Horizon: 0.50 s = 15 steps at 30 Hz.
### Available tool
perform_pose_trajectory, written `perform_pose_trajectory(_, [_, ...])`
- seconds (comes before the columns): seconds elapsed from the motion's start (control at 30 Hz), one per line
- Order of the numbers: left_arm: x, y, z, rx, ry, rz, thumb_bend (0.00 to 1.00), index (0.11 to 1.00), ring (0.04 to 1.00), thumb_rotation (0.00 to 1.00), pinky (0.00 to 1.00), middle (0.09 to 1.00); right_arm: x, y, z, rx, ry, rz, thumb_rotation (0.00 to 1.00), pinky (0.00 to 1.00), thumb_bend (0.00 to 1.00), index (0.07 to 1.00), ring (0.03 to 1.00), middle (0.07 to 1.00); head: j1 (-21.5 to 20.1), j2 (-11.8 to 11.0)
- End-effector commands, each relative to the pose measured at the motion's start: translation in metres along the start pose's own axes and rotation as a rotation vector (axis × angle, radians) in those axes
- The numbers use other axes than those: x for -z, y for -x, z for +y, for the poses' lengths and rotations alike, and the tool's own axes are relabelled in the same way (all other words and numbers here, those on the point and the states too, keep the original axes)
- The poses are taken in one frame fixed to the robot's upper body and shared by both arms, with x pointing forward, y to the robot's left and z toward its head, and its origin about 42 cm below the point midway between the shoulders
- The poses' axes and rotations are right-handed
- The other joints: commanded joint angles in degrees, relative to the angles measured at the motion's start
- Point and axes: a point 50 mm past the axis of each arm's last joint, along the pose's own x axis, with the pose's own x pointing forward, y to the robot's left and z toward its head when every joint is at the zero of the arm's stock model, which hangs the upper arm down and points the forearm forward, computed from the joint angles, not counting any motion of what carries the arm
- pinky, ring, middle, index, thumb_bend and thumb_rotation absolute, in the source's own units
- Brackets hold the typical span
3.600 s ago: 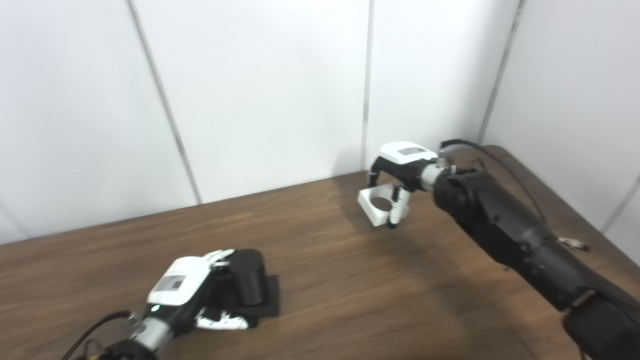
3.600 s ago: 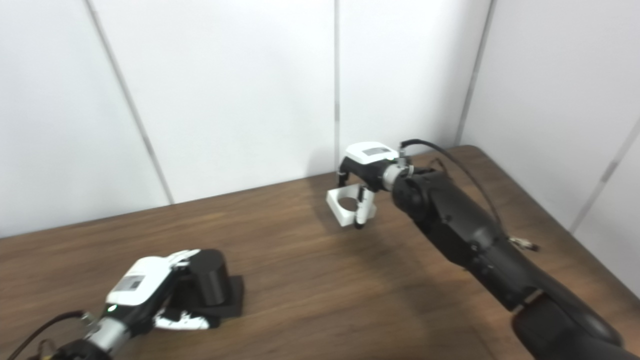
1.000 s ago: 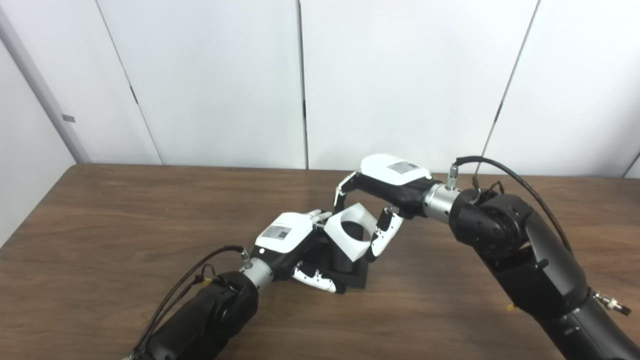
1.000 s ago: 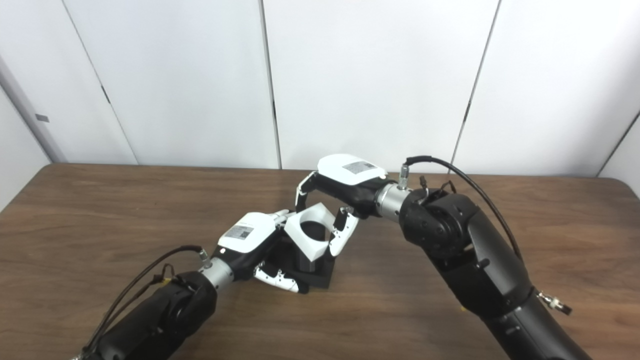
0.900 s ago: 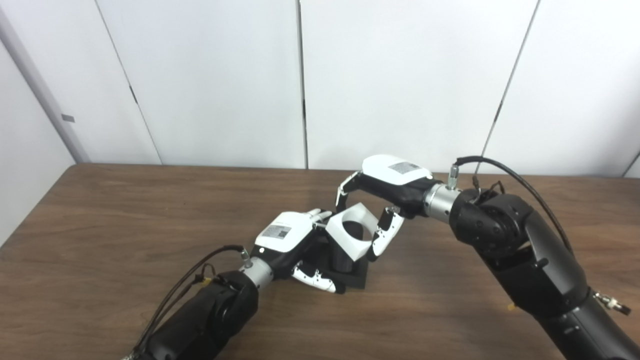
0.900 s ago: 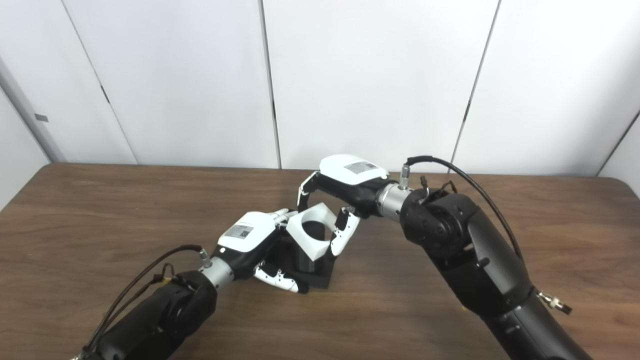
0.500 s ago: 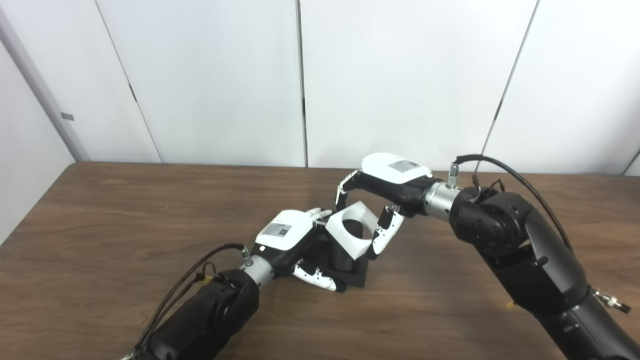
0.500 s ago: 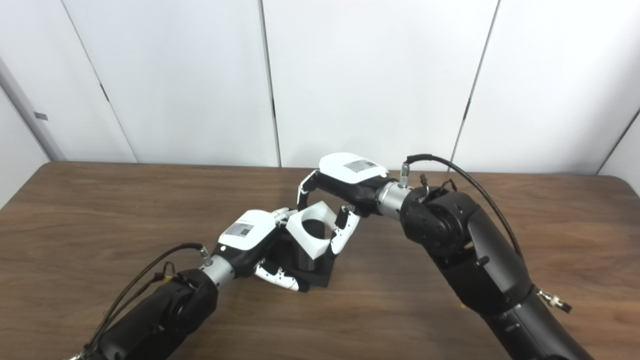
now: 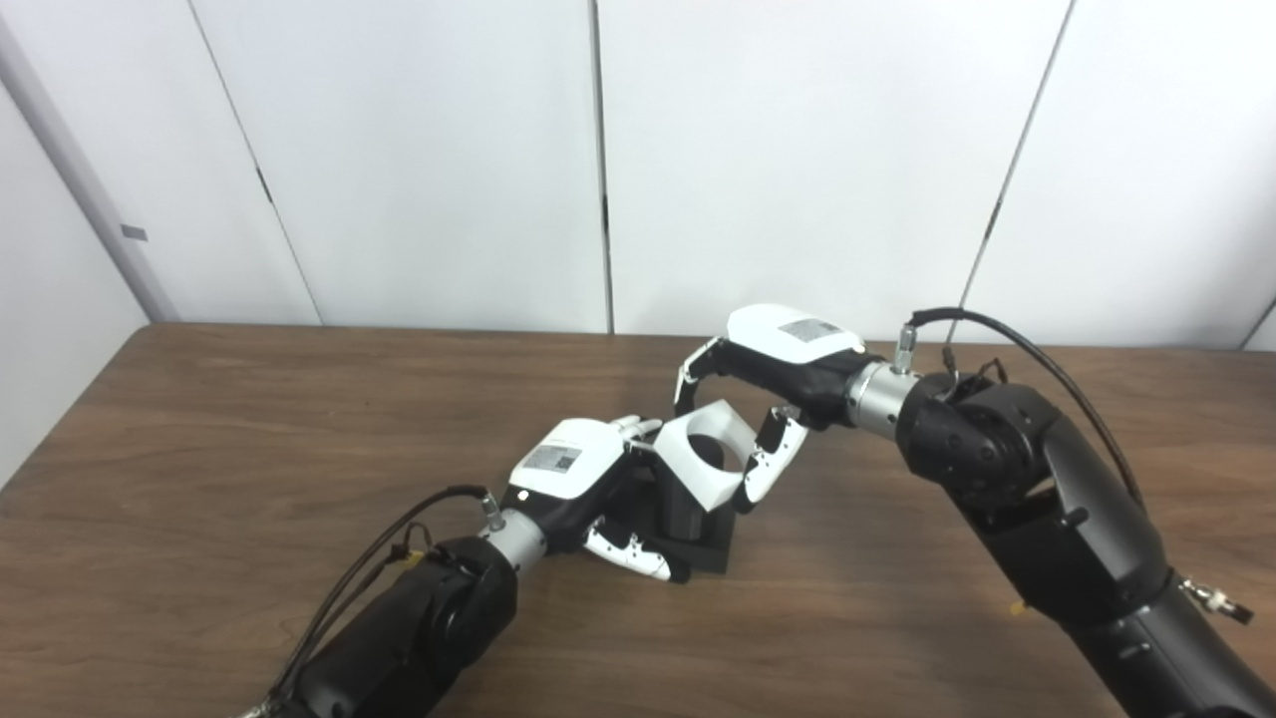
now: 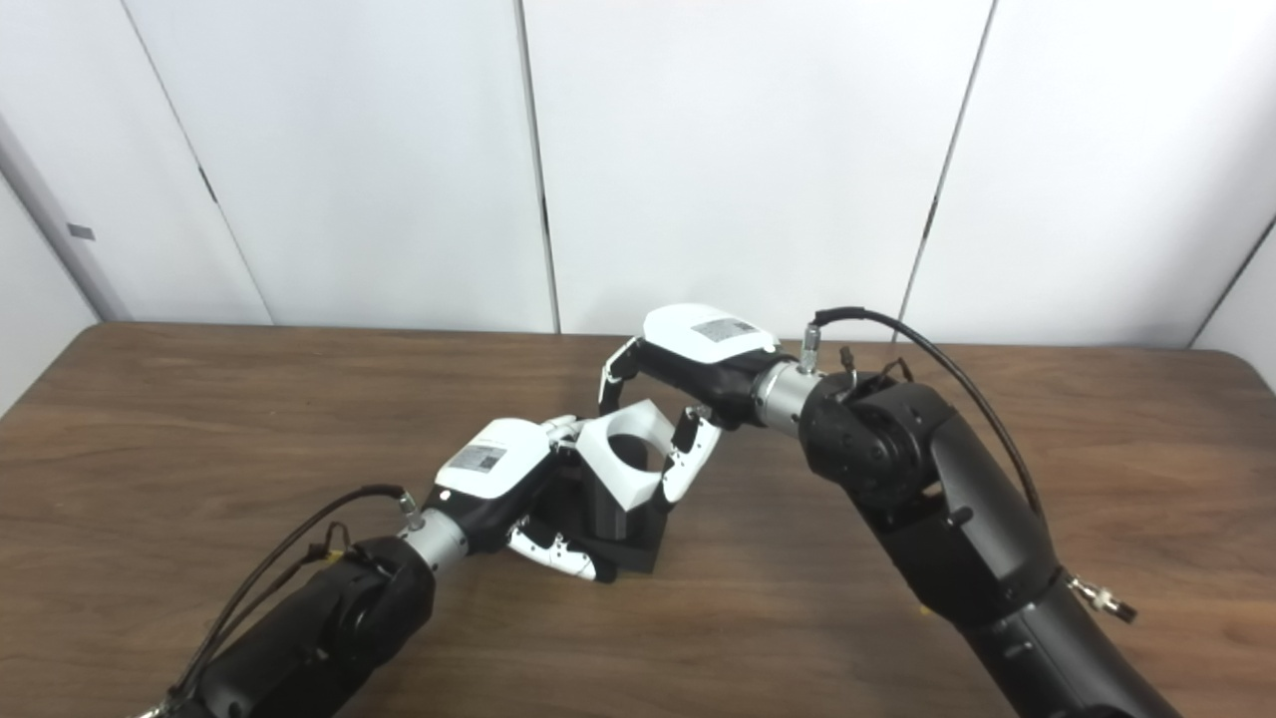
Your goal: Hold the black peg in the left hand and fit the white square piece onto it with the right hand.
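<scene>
A black peg (image 9: 686,513) with a flat square base (image 9: 716,549) stands on the wooden table at the centre. My left hand (image 9: 573,479) is shut on it from the left, its thumb low in front. The white square piece (image 9: 703,465) with a round hole hangs tilted over the peg's top, and the dark peg top shows through the hole. My right hand (image 9: 773,374) comes in from the right and is shut on that piece, fingers behind it and thumb on its right side. Most of the peg is hidden behind the piece.
The brown table (image 9: 219,429) spreads wide to both sides, with its left edge at the far left. White wall panels (image 9: 419,150) rise behind it. A cable (image 9: 1007,344) loops over my right forearm, and another (image 9: 389,558) runs along my left forearm.
The head turned and both hands came together at the centre since the earliest frames. In the last second the white piece has shifted only slightly to the right over the peg.
</scene>
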Motion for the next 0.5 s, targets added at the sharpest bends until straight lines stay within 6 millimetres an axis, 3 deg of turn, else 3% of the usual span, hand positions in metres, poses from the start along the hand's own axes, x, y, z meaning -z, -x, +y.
perform_pose_trajectory(0.0, [-0.011,0.017,-0.064,0.317,0.006,0.016,1.0,0.577,0.938,0.34,0.87,0.927,-0.01,-0.007,-0.029,0.099,0.024,-0.027,0.13,0.77,0.52,0.477,0.805,0.733,0.0,0.02])
perform_pose_trajectory(0.47, [-0.013,0.017,-0.063,0.316,0.012,0.017,1.0,0.581,0.938,0.34,0.88,0.92,-0.019,-0.02,-0.021,0.101,-0.015,-0.025,0.13,0.78,0.52,0.477,0.809,0.741,0.09,0.47])
